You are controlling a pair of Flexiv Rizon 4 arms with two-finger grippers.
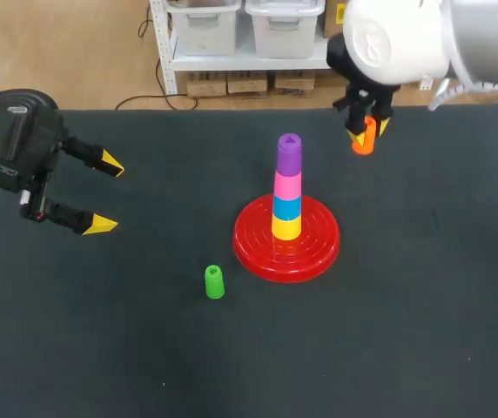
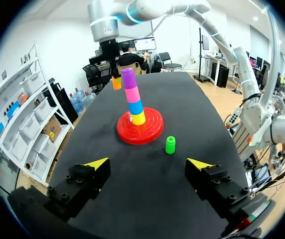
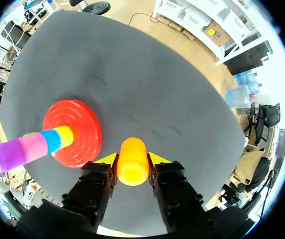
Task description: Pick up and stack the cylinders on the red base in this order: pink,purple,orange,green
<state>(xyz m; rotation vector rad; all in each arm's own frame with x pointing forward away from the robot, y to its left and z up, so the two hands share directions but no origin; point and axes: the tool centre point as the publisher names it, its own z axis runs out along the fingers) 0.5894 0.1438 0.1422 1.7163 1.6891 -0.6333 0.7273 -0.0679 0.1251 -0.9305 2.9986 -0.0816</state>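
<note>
1. Done: the pink cylinder [image 1: 287,185] and the purple cylinder [image 1: 289,153] sit stacked on the red base [image 1: 253,248], above blue and yellow pieces.
2. In hand: the right gripper [image 1: 366,131] is clamped on the orange cylinder [image 1: 364,144], beyond the stack and apart from it.
3. Remaining: orange, then the green cylinder [image 1: 215,282], which stands on the table near the base.
4. The left gripper [image 1: 108,195] is wide open, empty and well apart.

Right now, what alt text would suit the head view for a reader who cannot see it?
The right pincer is shut on an orange cylinder, beyond a red base that carries cylinders stacked yellow, blue, pink, then purple on top. A green cylinder stands on the dark table near the base, and the left pincer is open at the table's left.
</note>
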